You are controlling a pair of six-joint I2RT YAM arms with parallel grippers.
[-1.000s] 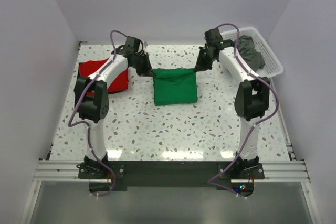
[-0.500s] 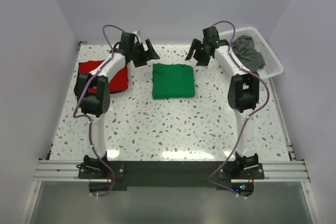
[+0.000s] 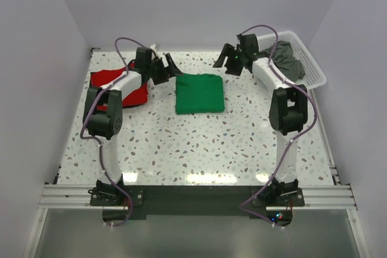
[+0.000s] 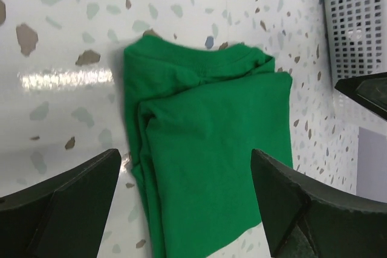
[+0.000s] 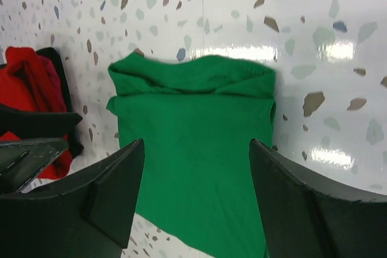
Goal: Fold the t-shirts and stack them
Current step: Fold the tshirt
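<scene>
Both my arms reach toward the far side of the desk (image 3: 199, 149), elbows raised, wrists turned inward. The left tool (image 3: 169, 67) hangs just off the far-left corner of the folded green t-shirt (image 3: 200, 93), fingers spread wide and holding nothing. The right tool (image 3: 228, 60) mirrors it off the far-right corner, spread less widely and empty. The green t-shirt lies flat mid-desk. A red t-shirt (image 3: 103, 78) lies at far left, partly under my left arm. A dark grey t-shirt (image 3: 289, 58) sits in the white basket (image 3: 315, 72) at far right.

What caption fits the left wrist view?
Open left gripper hovering over the folded green t-shirt on the speckled table.
</scene>
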